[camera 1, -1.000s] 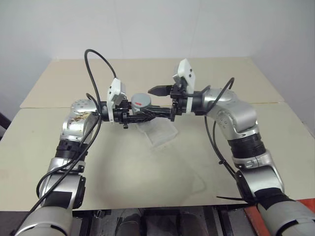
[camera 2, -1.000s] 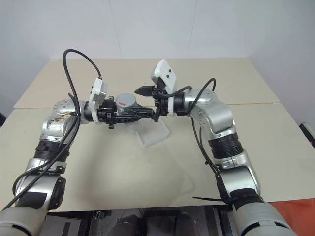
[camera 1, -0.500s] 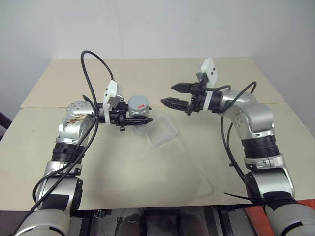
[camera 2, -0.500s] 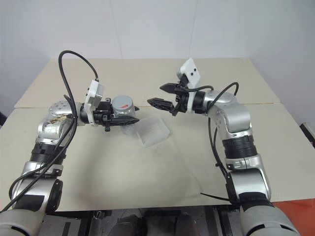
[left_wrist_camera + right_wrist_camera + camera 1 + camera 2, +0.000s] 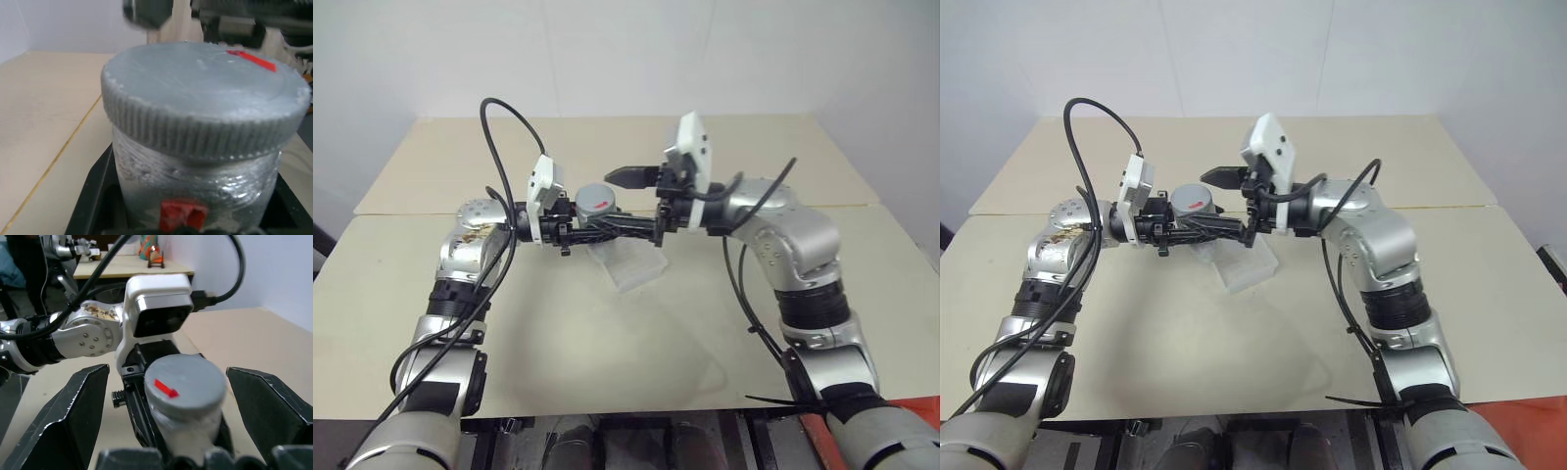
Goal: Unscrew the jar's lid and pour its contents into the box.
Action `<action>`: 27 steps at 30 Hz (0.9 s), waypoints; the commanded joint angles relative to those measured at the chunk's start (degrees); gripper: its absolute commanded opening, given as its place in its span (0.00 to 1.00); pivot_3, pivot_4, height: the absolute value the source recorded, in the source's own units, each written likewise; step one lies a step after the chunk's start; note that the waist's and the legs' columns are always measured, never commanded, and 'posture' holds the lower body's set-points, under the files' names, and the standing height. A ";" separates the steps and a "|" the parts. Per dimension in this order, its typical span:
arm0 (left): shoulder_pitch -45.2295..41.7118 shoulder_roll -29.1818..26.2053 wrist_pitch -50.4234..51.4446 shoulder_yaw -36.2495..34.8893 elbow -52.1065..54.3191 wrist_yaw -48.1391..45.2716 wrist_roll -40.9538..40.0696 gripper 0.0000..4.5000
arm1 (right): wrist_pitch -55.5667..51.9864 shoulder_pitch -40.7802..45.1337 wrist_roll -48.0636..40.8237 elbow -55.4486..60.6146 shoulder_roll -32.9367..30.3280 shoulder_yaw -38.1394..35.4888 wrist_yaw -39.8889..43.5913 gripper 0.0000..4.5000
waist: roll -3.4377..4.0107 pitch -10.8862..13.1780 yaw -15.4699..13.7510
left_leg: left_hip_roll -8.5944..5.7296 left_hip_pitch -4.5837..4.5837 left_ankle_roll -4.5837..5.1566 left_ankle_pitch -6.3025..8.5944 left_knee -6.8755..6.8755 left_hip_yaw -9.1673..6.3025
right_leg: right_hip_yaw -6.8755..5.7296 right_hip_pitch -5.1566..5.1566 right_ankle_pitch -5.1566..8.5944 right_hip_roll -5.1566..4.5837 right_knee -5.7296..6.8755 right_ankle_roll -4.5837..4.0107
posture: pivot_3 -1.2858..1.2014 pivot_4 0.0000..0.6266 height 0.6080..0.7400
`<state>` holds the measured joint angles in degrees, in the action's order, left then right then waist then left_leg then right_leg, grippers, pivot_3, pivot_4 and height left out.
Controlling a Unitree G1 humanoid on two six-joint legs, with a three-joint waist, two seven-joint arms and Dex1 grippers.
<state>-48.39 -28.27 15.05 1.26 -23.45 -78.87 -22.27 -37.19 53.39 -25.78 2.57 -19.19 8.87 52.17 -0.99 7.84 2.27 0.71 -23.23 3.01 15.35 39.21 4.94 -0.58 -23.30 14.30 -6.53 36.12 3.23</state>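
My left gripper (image 5: 600,225) is shut on the jar (image 5: 195,181), a silvery cylinder with a red label, and holds it upright above the table. The grey ribbed lid (image 5: 205,98) sits on top, with a red mark on it (image 5: 183,387). My right gripper (image 5: 609,204) stands open, with one finger on each side of the lid and a gap to it on both sides (image 5: 73,421). The clear plastic box (image 5: 634,266) lies on the table just beneath the jar. The contents are hidden inside the jar.
The beige table (image 5: 558,333) runs wide around the box, with a seam across its far half. Black cables loop above both wrists. The left wrist's white camera housing (image 5: 156,308) sits close behind the jar.
Half a second ago the right gripper was drawn back to the right, away from the jar. It has now come back, open, around the lid. The left gripper kept hold of the jar.
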 commanded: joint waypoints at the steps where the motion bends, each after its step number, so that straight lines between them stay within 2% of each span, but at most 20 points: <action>1: -1.05 -0.18 -0.61 -0.70 1.28 0.06 -0.60 0.43 | 3.83 2.61 1.99 -1.88 0.98 0.42 -0.42 0.99 | 0.00 0.00 -0.06 | 0.00 0.00 0.00 0.00 0.00 0.00 | 0.00 0.00 0.00 0.00 0.00 0.00 | 0.52 0.24 1.00; 12: 0.86 -1.41 0.66 -1.02 4.65 -0.50 -1.64 0.43 | 7.45 7.57 4.72 -12.86 3.93 0.11 0.89 0.99 | 0.00 0.00 0.18 | 0.01 0.01 -0.01 -0.01 0.00 -0.01 | -0.07 0.00 0.00 0.01 0.01 0.00 | 0.52 0.24 1.00; 27: 2.57 -4.33 2.46 -1.77 6.71 -0.98 -2.56 0.43 | 8.89 6.15 4.96 -17.06 -4.43 -4.73 2.61 0.99 | 0.00 0.00 -0.15 | 0.01 0.00 -0.01 0.00 0.00 -0.01 | -0.10 0.02 0.00 -0.03 0.00 0.00 | 0.52 0.24 1.00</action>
<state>-45.10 -32.40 17.61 0.69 -19.29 -79.47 -23.14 -30.07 58.86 -20.86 -15.10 -23.74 5.62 55.04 -0.99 7.84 2.11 0.73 -23.23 3.01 15.34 39.20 4.94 -0.67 -23.29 14.30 -6.56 36.12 3.23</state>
